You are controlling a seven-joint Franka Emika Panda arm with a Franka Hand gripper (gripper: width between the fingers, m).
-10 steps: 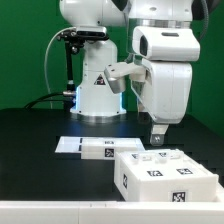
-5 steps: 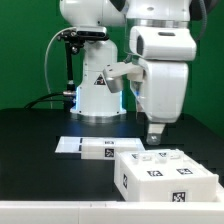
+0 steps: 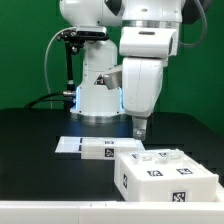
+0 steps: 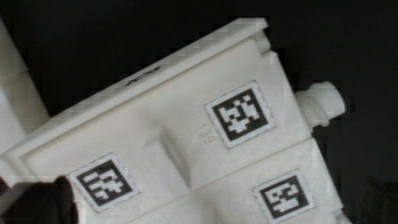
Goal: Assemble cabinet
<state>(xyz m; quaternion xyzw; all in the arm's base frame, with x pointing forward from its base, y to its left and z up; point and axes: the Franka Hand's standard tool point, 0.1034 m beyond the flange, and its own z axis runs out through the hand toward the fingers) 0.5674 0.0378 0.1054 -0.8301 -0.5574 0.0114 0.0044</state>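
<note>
The fingers hang off the surface and hold nothing. They read as one narrow dark tip, so I cannot tell whether they are spread or pressed together. They also do not show clearly in the wrist view.

The cabinet lies below the fingers, toward the front edge of the surface and toward the exterior view's right. Its back corner sits almost under them but is apart from them, not touching. Any move onto the cabinet would, in my judgement, have to go down and toward the front right corner. This is the only arm, so there is no question of which is nearer.

The cabinet's long axis seems to run slantwise, from the middle of the surface out toward the front right corner.

The cabinet is a thick-walled white plastic box. It has square black-and-white tags on its top and on the side facing the front edge. In the wrist view the cabinet fills the picture at a slant and shows raised ribs, three tags and a short round peg sticking out of one edge.

Behind the cabinet, nearer the middle of the surface, lie a low white tagged part and the marker board.
</note>
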